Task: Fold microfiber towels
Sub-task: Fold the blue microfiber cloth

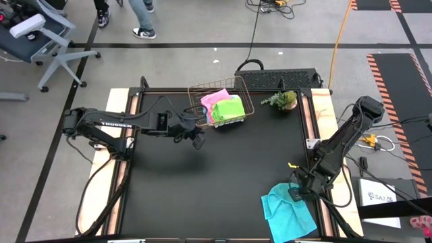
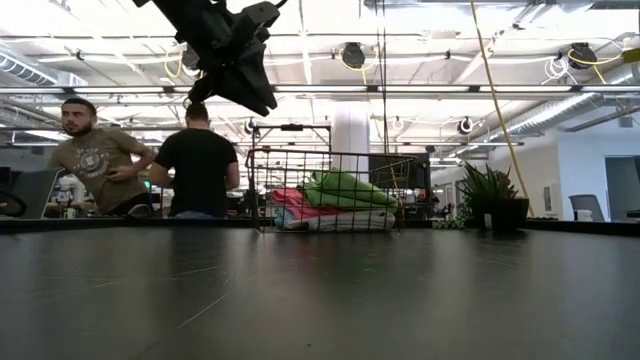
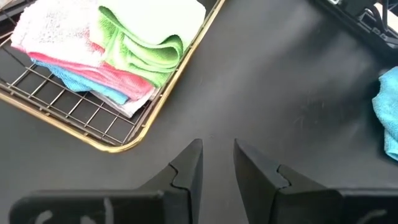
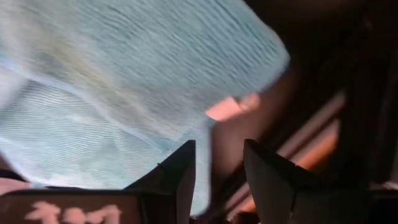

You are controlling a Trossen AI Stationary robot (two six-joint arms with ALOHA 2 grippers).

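A crumpled cyan-blue microfiber towel [image 1: 289,214] [image 4: 124,74] lies on the black mat at the near right corner. My right gripper [image 1: 295,194] [image 4: 219,162] points steeply down over its far right edge, fingers apart, with a strip of cloth edge showing in the gap. Folded towels, lime green [image 3: 152,37] [image 1: 229,108], pink [image 3: 93,71] [image 1: 214,98], blue and white, lie stacked in the copper wire basket [image 3: 155,112] [image 2: 262,190] at the far middle. My left gripper [image 1: 197,140] [image 3: 217,155] [image 2: 255,95] hovers open above the mat, just near-left of the basket, with nothing between its fingers. My right gripper comes at the cyan towel's edge [image 4: 204,174] from above, slanting down, with the cloth edge beside one finger [image 4: 180,171]. I cannot tell whether the fingers touch it. The towel lies on the mat.
A small potted plant [image 1: 283,101] [image 2: 490,195] stands right of the basket. Bare black mat [image 1: 216,182] fills the table's middle and near left. Wooden side strips and rails [image 1: 322,115] border the mat. Two people [image 2: 150,160] stand beyond the far edge.
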